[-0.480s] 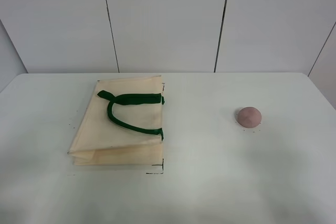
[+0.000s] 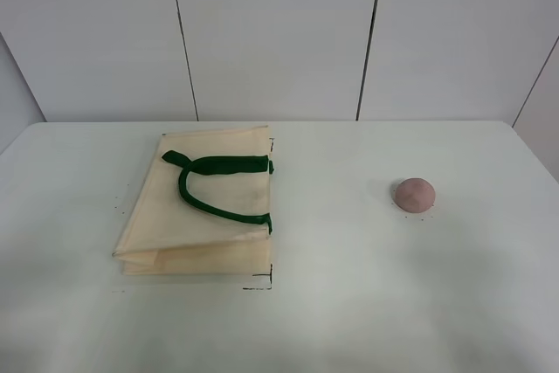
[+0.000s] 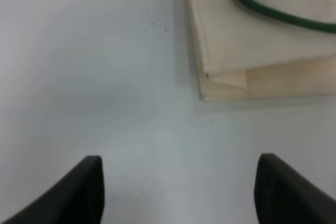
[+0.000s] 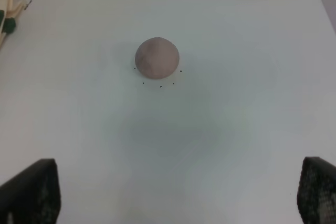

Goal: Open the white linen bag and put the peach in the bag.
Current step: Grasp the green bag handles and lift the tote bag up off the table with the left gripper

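The white linen bag lies flat and folded on the left half of the table, its dark green handles resting on top. The peach sits alone on the right half. Neither gripper shows in the exterior high view. In the left wrist view my left gripper is open and empty, above bare table short of the bag's corner. In the right wrist view my right gripper is open and empty, with the peach well ahead of it and untouched.
The white table carries only the bag and the peach. Small black marks sit by the bag's near corner and around the peach. A white panelled wall stands behind the table's far edge.
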